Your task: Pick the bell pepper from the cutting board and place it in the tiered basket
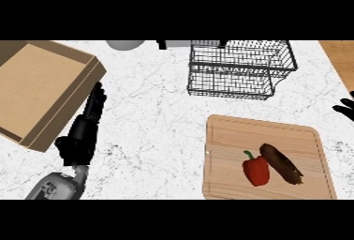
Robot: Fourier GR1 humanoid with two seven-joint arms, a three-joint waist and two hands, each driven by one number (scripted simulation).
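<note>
The bell pepper (256, 170) is lying on the cutting board (235, 136), touching a brown sausage-like item (281, 163) on its right. The right hand (345, 108) is showing at the right edge, apparently spread, well apart from it. The left hand (84, 129) is resting straight-fingered beside the cardboard box (41, 89). The tiered basket (239, 68) is standing far on the desk (152, 112).

A: How many views?
B: One. From the robot's head, aimed steeply down at the worktop (152, 108).
A: How near?
B: Mid-range. The left forearm (59, 185) enters at the lower edge. The wire basket (239, 70) sits by the far edge, the cutting board (228, 136) at the near right, the cardboard box (41, 89) at the left edge.
A: Any overlap?
B: Nothing to compare with.
</note>
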